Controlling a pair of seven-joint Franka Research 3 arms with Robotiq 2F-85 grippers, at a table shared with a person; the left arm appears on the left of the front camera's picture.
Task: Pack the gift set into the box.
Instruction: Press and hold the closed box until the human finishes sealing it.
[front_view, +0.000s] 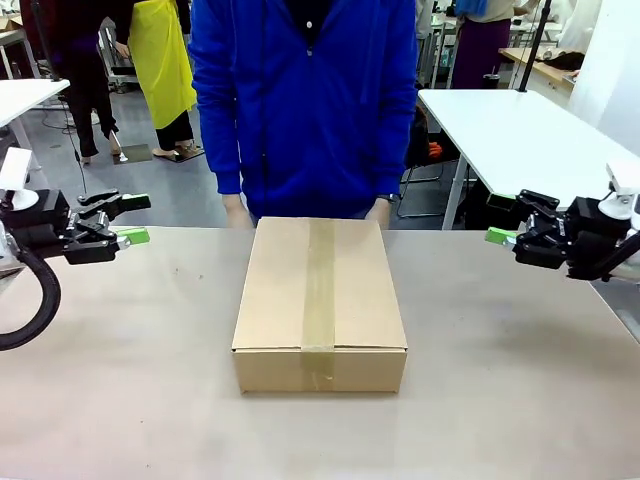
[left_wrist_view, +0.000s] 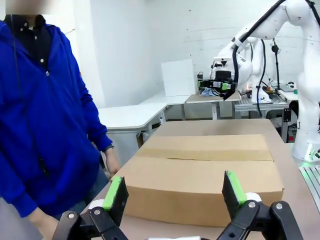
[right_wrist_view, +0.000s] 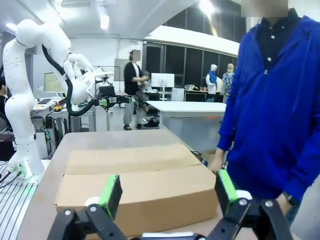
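A closed brown cardboard carton (front_view: 320, 300), sealed lengthwise with a tape strip, lies flat on the middle of the table. It is narrower than the person's torso. The box is in view, and the gift set is hidden or out of view. My left gripper (front_view: 135, 220) hovers open at the table's left side, pointing toward the carton (left_wrist_view: 200, 175), with nothing between its fingers. My right gripper (front_view: 505, 222) hovers open at the right side, also facing the carton (right_wrist_view: 135, 185) and empty. The person's hands (front_view: 237, 212) hang just behind the carton's far edge.
The person in a blue jacket (front_view: 305, 100) stands at the far side of the tan table (front_view: 120, 380). A white table (front_view: 510, 130) stands behind at the right. Bare tabletop lies on both sides of the carton and in front of it.
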